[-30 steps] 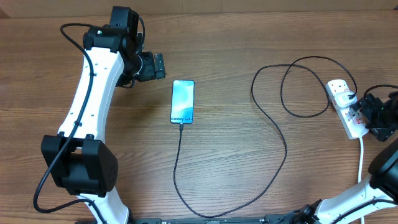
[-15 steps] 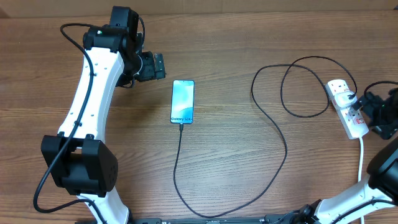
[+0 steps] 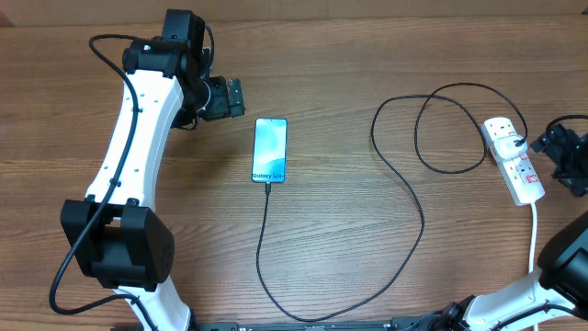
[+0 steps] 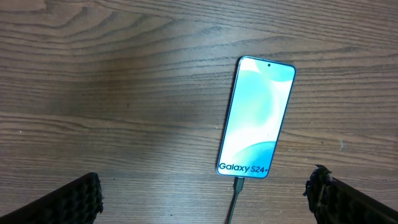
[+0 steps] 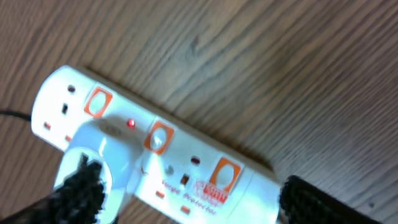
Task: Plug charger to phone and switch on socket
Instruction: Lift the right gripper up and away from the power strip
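Seemingly it's finished: cable (image 4: 235,199) in the phone (image 3: 270,150) mid-bench (image 3: 349,83), power strip (image 3: 513,161) at three o'clock glowing red, left fingers (image 4: 68,199) and right fingers (image 5: 336,199) spread, empty.

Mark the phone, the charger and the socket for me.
phone (image 3: 270,150): overhead, middle of the screen.
charger (image 4: 239,184): left wrist, connector at the phone's bottom edge.
socket (image 3: 515,168): overhead, middle of the white strip.
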You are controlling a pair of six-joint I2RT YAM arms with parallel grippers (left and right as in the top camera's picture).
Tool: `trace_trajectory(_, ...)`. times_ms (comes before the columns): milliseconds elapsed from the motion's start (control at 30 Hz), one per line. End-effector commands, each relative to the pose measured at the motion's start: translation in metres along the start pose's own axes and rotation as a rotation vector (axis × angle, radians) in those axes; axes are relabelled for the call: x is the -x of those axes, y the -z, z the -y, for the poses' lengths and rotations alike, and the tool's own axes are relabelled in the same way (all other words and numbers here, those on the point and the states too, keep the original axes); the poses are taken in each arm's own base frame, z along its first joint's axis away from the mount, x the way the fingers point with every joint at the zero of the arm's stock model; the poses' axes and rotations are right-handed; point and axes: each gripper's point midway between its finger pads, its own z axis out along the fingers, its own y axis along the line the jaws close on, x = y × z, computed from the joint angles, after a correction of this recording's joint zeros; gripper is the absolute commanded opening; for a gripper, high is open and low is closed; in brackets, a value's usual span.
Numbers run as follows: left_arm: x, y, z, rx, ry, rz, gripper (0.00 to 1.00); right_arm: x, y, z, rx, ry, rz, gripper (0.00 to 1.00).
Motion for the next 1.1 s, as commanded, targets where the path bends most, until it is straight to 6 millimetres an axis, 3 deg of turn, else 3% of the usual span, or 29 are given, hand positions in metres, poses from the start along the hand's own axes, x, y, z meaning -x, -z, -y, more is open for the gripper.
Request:
trace_trajectory(0,0.003,0.008,-0.002,0.005,0.003,0.023,0.99,0.005,0.014,-0.013,0.072,-0.028,0.016,0.82)
trace_trajectory(200,0.003,0.008,-0.002,0.005,0.003,0.023,0.99,-0.008,0.014,-0.02,0.11,-0.036,-0.04,0.44)
trace_trajectory(333,0.003,0.008,-0.002,0.005,0.003,0.023,1.0,-0.01,0.014,-0.009,0.046,-0.096,-0.045,0.04)
trace_trajectory(500,0.003,0.008,-0.002,0.004,0.003,0.023,1.0,-0.014,0.014,0.011,-0.074,-0.231,-0.043,0.04)
trace_trajectory(700,0.003,0.008,-0.002,0.005,0.003,0.022,1.0,-0.018,0.014,0.011,-0.076,-0.298,-0.057,0.04)
trace_trajectory(767,0.003,0.008,-0.002,0.005,0.003,0.023,1.0,-0.022,0.014,0.003,-0.029,-0.301,-0.083,0.04)
trace_trajectory(867,0.003,0.008,-0.002,0.005,0.003,0.023,1.0,-0.038,0.018,-0.029,0.139,-0.314,-0.185,0.04)
trace_trajectory(1067,0.003,0.008,-0.002,0.005,0.003,0.023,1.0,-0.067,0.02,-0.057,0.155,-0.265,-0.29,0.04)
